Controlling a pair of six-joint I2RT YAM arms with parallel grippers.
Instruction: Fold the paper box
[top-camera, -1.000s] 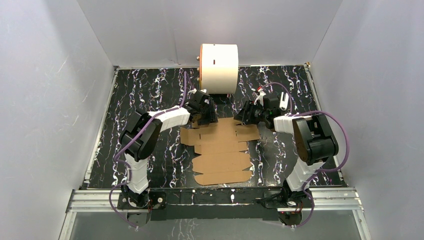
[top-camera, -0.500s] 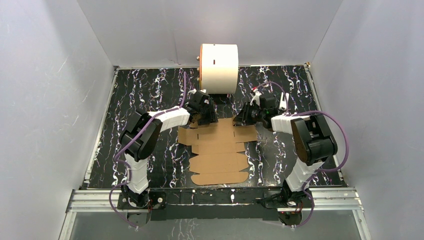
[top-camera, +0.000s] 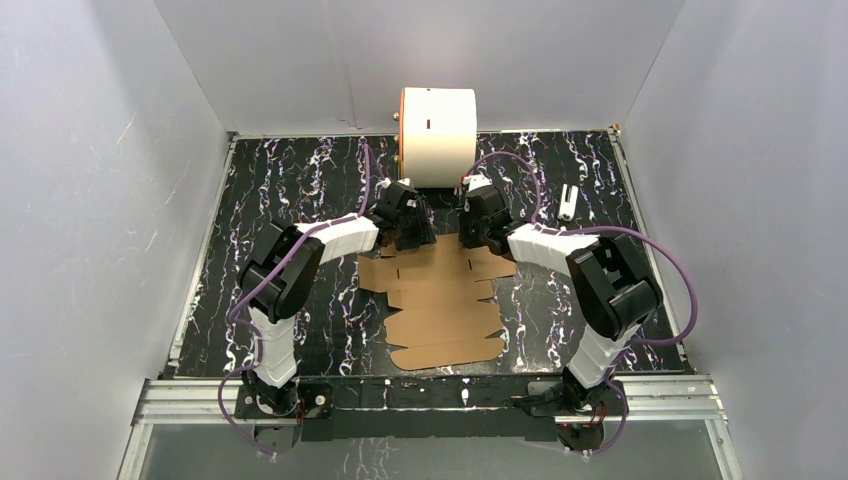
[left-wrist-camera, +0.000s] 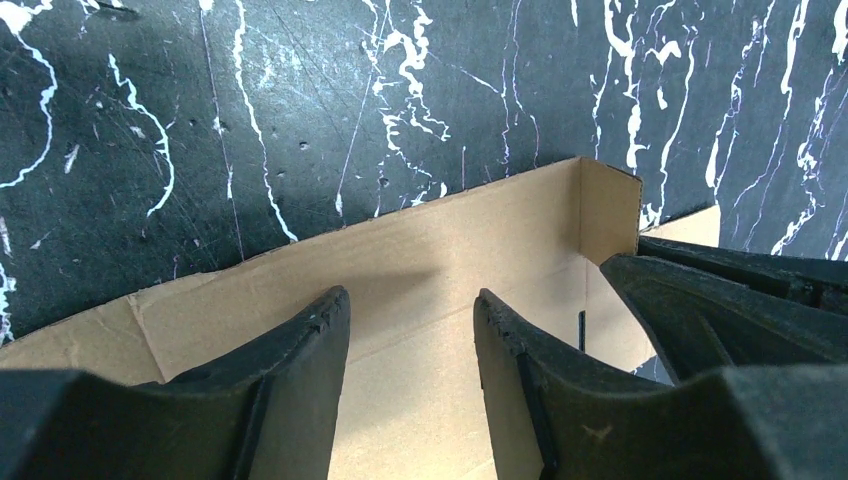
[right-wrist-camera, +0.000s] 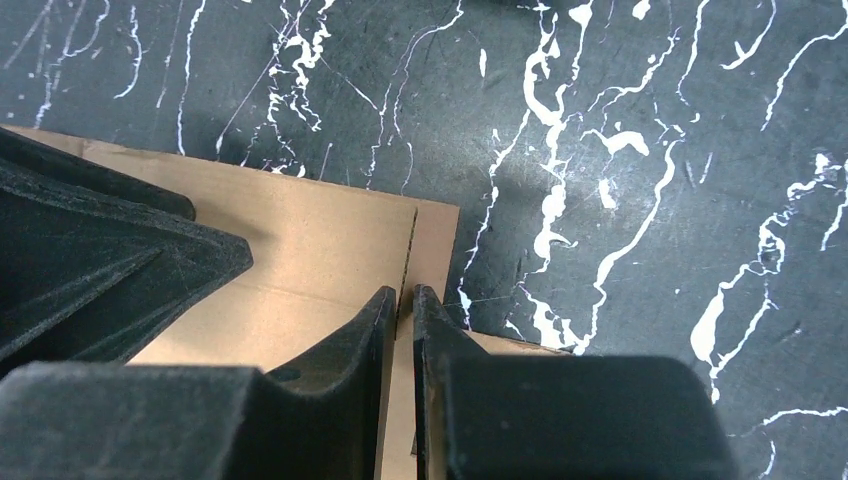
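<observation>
The paper box (top-camera: 440, 305) is a flat brown die-cut sheet lying mid-table, its far strip (left-wrist-camera: 450, 235) bent upward. My left gripper (top-camera: 410, 228) rests on the sheet's far left part; in the left wrist view it (left-wrist-camera: 410, 296) is open, with the fingers spread over bare cardboard. My right gripper (top-camera: 475, 225) is at the far right corner. In the right wrist view it (right-wrist-camera: 404, 290) is shut on the thin edge of a cardboard flap (right-wrist-camera: 430, 240) standing between the fingertips. The right fingers (left-wrist-camera: 720, 310) show beside the folded corner.
A large white cylinder (top-camera: 438, 135) with an orange rim stands at the back, just behind both grippers. A small white object (top-camera: 567, 200) lies on the black marbled table (top-camera: 300, 180) at the back right. Grey walls enclose three sides.
My right gripper has swung left onto the sheet's far right corner and closed its jaws on the flap. The left gripper has stayed in place and open.
</observation>
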